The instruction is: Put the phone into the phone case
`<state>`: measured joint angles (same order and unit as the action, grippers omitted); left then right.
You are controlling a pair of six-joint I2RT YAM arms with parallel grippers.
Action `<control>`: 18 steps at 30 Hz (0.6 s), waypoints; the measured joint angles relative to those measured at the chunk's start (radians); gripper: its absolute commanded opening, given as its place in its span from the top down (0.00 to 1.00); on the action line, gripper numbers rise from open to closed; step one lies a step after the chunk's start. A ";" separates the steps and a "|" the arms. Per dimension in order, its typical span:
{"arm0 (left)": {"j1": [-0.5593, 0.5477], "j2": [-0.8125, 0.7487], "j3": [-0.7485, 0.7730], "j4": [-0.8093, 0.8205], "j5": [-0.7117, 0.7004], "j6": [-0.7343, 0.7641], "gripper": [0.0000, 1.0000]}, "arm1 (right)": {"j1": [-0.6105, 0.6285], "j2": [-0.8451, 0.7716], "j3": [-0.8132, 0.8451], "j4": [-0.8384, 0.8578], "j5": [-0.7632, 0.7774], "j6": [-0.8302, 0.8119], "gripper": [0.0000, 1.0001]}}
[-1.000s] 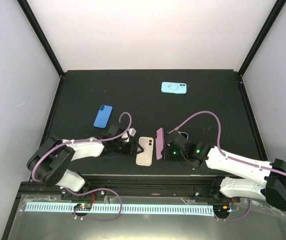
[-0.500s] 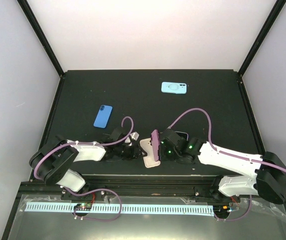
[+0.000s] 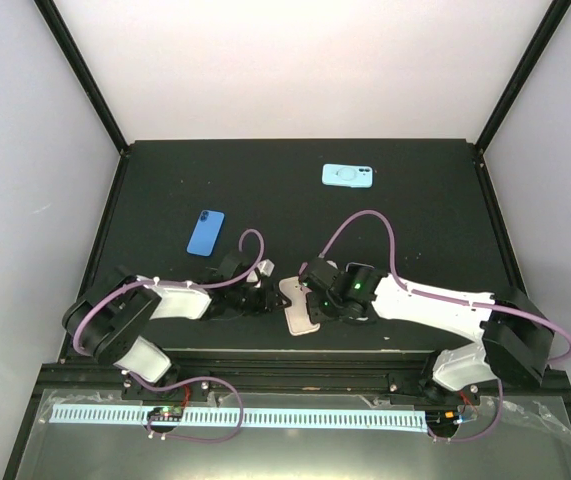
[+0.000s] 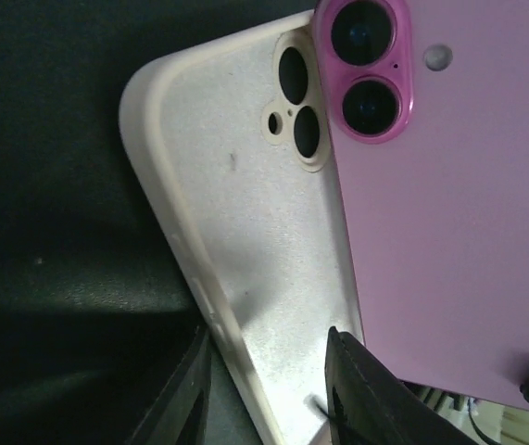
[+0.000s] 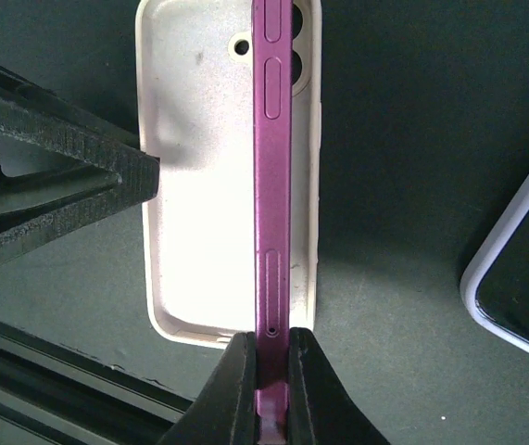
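The cream phone case [image 3: 295,312] lies open side up at the table's near middle; it also shows in the left wrist view [image 4: 245,232] and the right wrist view [image 5: 199,185]. My left gripper [image 3: 265,297] is open at the case's left wall [image 4: 266,371], one finger outside and one inside. My right gripper [image 3: 317,302] is shut on the pink phone [image 3: 308,288]. It holds the phone on edge over the case's right side [image 5: 271,185], camera end away from me. The phone's pink back and twin lenses show in the left wrist view [image 4: 449,185].
A blue phone [image 3: 205,232] lies at the left middle. A light blue case [image 3: 348,176] lies at the back. A dark phone with a pale rim [image 5: 523,278] lies just right of the cream case. Black frame rails border the table.
My right gripper has carried the pink phone left, from beside the case to over its right side. The case has turned slightly. My left gripper has stayed at the case's left edge.
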<state>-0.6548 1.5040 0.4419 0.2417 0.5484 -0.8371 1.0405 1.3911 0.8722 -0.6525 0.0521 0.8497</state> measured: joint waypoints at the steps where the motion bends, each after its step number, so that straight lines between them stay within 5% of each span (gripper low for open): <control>1: 0.002 0.011 0.000 0.002 0.000 0.001 0.64 | 0.002 0.004 0.007 -0.007 0.006 -0.001 0.96; 18: 0.027 0.037 0.000 0.043 0.005 0.019 0.65 | 0.053 0.065 0.079 -0.116 0.064 0.009 0.93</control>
<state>-0.6281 1.5414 0.4423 0.2852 0.5537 -0.8177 1.0939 1.4559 0.9516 -0.7685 0.1165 0.8589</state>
